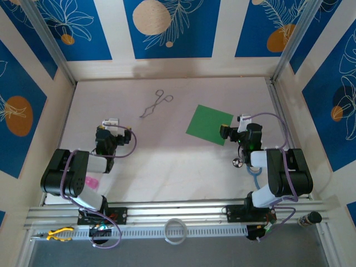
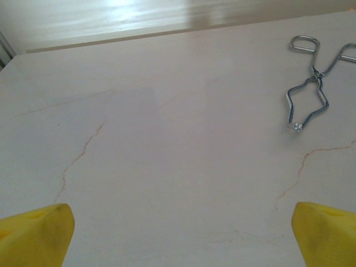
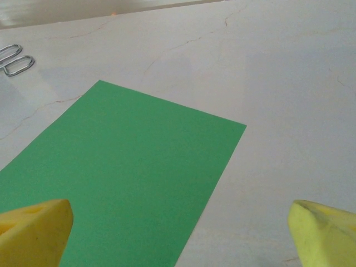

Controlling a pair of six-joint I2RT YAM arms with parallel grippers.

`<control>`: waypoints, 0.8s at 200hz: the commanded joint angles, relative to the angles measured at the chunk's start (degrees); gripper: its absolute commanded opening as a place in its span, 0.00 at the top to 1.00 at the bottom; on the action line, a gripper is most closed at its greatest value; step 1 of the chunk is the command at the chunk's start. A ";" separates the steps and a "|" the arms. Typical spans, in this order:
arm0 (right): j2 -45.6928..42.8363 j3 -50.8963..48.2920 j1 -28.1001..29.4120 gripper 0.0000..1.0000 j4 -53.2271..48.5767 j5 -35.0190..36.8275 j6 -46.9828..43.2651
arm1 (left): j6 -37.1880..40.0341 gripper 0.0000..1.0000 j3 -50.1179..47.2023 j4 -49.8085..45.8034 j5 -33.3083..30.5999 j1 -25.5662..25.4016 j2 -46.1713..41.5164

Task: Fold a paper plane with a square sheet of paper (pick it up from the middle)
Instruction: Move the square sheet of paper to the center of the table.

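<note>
The square sheet of paper (image 1: 208, 124) is bright green and lies flat and uncreased on the pale table, right of centre. My right gripper (image 1: 238, 125) hovers just off the sheet's right edge. In the right wrist view the sheet (image 3: 122, 172) spreads ahead and to the left, with one corner towards the middle. That gripper (image 3: 179, 233) is open, its yellow fingertips (image 3: 33, 231) wide apart with nothing between them. My left gripper (image 1: 113, 125) stands at the left over bare table. In its wrist view it (image 2: 181, 236) is open and empty. The paper plane is not yet folded.
Thin metal forceps (image 1: 156, 104) lie at the back middle, ahead and right of the left gripper (image 2: 308, 83). A small pink item (image 1: 92, 182) sits by the left arm. A white ring (image 1: 175, 231) and yellow pliers (image 1: 58, 233) rest on the front rail. Walls enclose the table.
</note>
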 commanded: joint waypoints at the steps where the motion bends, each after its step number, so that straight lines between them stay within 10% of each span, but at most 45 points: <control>1: -1.32 1.97 0.31 0.01 -0.60 -0.08 -1.46 | -0.12 0.00 -1.42 3.06 -1.33 0.77 -1.85; 80: -8.43 19.82 -0.38 0.01 -42.57 9.24 13.63 | -8.21 0.00 6.87 -28.18 -4.88 1.15 -14.98; 124: -3.26 30.63 -2.43 0.01 -55.20 -17.55 24.05 | -18.77 0.00 18.74 -57.37 -5.26 1.64 -20.03; 160: 4.60 39.21 1.15 0.00 -63.25 -17.72 28.25 | -25.54 0.00 23.18 -62.62 13.13 2.38 -18.54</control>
